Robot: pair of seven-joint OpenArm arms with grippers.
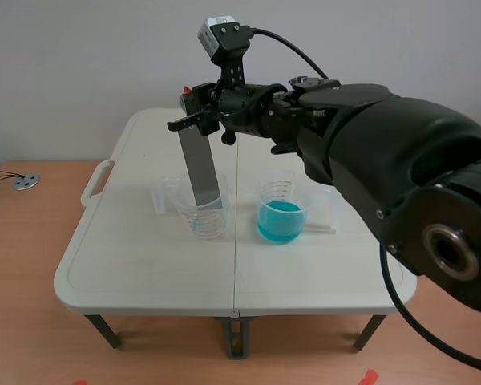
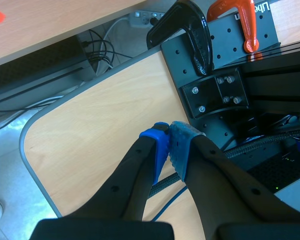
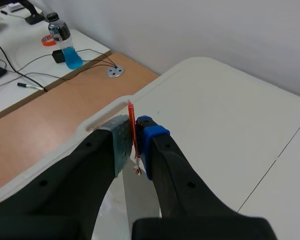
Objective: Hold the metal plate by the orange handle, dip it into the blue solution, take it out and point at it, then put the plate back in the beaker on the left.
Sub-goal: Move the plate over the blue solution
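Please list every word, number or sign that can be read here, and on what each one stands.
"Libe", cut off by the picture's edge: on the dark panel beside the orange clamp.
Scale marks on the left beaker and right beaker: too small to read.
Bottle label: too blurred to read.
Metal plate: no text.

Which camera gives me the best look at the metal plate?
The scene view: the whole metal plate hangs tilted from the right gripper, its lower end inside the left beaker. The right wrist view shows the orange handle edge-on, clamped in the gripper, and only part of the grey plate below it. The left wrist view shows none of it.
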